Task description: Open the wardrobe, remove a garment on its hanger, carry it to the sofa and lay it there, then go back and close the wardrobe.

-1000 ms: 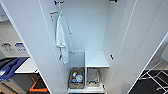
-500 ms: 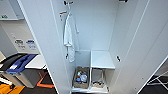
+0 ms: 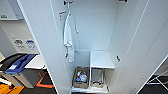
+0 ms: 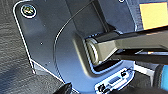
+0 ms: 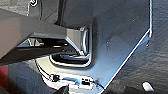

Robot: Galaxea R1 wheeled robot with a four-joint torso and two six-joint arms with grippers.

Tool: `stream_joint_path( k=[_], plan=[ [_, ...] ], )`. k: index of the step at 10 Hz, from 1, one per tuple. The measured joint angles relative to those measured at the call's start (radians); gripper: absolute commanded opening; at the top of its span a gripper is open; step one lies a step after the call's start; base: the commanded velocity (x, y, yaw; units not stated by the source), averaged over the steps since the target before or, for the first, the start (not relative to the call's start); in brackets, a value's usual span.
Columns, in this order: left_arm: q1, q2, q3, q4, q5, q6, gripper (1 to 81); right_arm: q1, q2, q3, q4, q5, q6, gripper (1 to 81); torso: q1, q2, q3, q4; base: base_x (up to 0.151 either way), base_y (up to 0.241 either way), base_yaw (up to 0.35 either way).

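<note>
The white wardrobe (image 3: pixel 100 30) stands right in front of me in the head view with both doors swung wide, the left door (image 3: pixel 40 50) and the right door (image 3: pixel 147 50) framing the inside. One plain white shirt (image 3: pixel 68 37) hangs from the rail at the upper left of the interior. A white shelf (image 3: pixel 101 59) sits low on the right side. Both wrist views look down past the robot's own dark plate onto grey floor. A red patch (image 5: pixel 4 77) lies at the edge of the right wrist view; I cannot tell what it is.
Two open boxes (image 3: pixel 81 77) (image 3: pixel 97 76) with small items stand on the wardrobe floor, only the right one under the shelf. A grey bin with a blue lid (image 3: pixel 17 65) stands left of the left door, an orange metal frame (image 3: pixel 45 83) beside it. A thin white frame (image 3: pixel 160 80) stands at the far right.
The whole head picture has shifted slightly sideways. The white shirt and the boxes inside have not moved.
</note>
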Motion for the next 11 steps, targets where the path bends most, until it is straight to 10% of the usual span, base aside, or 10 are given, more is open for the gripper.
stream_joint_path(
  k=[8, 11],
  plan=[
    [0.040, 0.020, -0.001, -0.087, 0.112, -0.094, 81.1, 0.000, 0.003, 0.003, 0.000, 0.000, 0.000, 81.1, 0.000, 0.000, 0.000, 0.000, 0.000, 0.000, 0.000],
    [0.061, 0.034, -0.003, -0.304, 0.179, 0.187, 81.1, 0.005, 0.003, 0.003, 0.000, 0.000, 0.000, 81.1, 0.000, 0.000, 0.000, 0.000, 0.000, 0.000, 0.000]
  ],
)
